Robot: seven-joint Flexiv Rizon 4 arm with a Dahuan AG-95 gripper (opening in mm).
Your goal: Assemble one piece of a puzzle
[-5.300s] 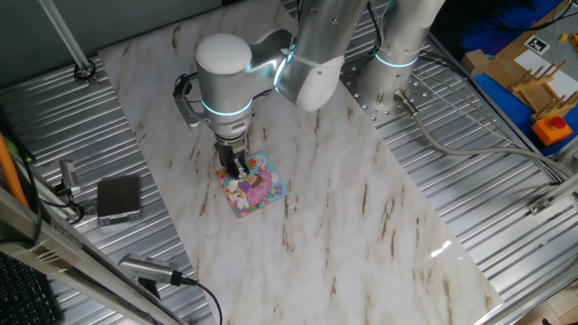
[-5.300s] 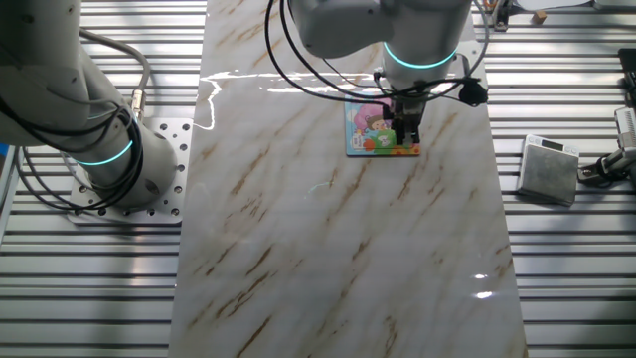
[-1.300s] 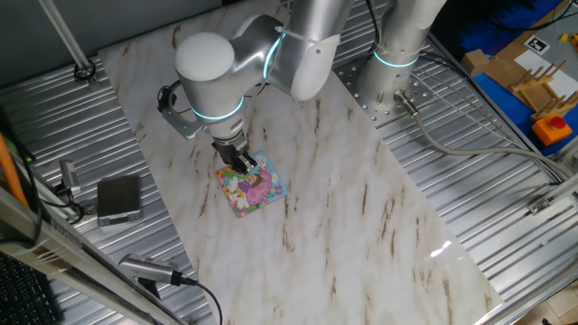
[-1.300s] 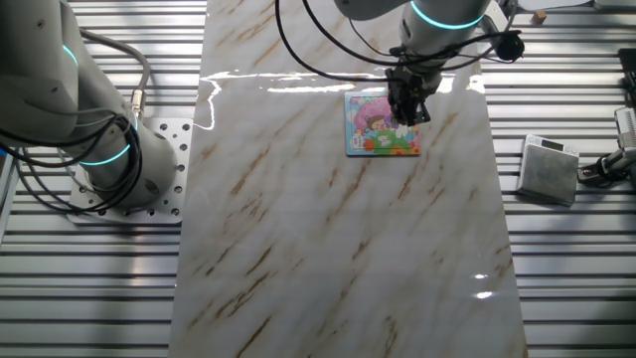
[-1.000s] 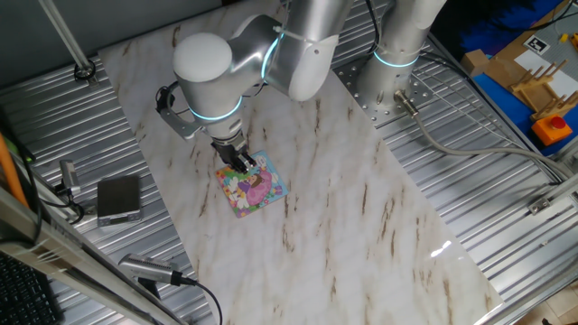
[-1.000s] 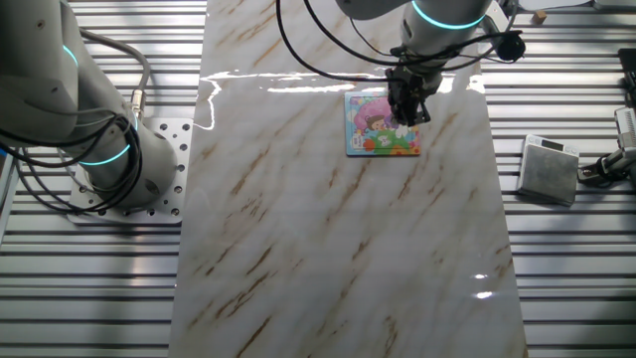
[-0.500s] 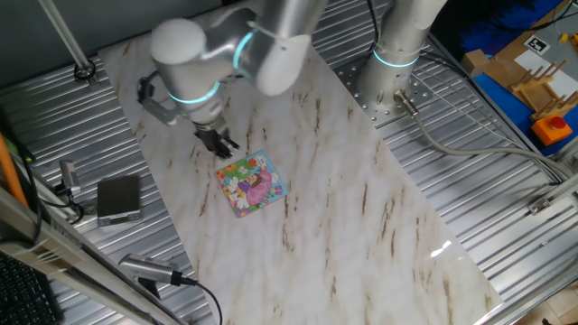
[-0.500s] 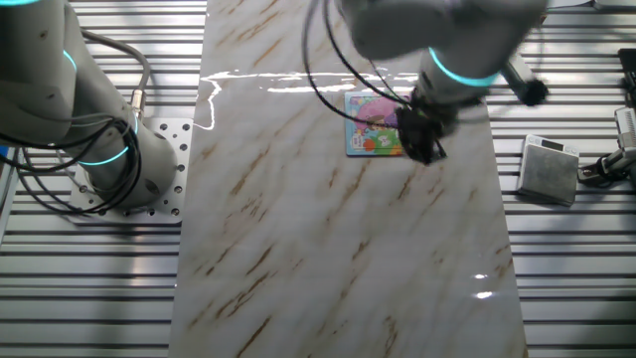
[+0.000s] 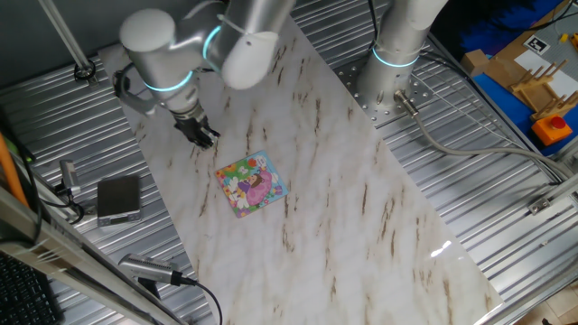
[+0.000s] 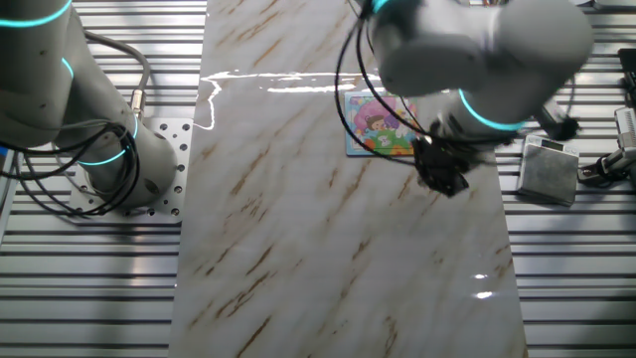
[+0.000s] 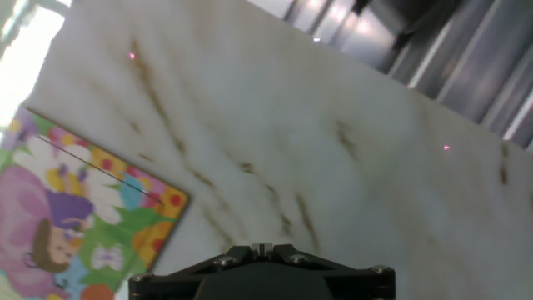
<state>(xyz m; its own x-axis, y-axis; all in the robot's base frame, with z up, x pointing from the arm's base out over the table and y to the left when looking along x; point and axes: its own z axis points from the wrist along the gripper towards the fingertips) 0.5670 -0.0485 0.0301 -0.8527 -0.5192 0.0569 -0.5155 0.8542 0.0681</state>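
Observation:
The puzzle (image 9: 253,183) is a small square cartoon board lying flat on the marble slab; it also shows in the other fixed view (image 10: 378,124) and at the lower left of the hand view (image 11: 83,225). My gripper (image 9: 203,135) hangs above bare marble, up and left of the board, clear of it. In the other fixed view the gripper (image 10: 442,179) is below and right of the board. In the hand view the gripper (image 11: 262,247) has its fingertips pressed together with nothing between them. I see no loose green piece; the board's green lower part looks filled.
A grey box (image 9: 119,199) lies on the ribbed metal table left of the slab, and shows in the other fixed view (image 10: 550,169). A second arm's base (image 9: 397,63) stands at the slab's far edge. Cables lie near the box.
My gripper has lifted off the puzzle's corner and swung away over bare marble toward the grey box side. The board has stayed in place.

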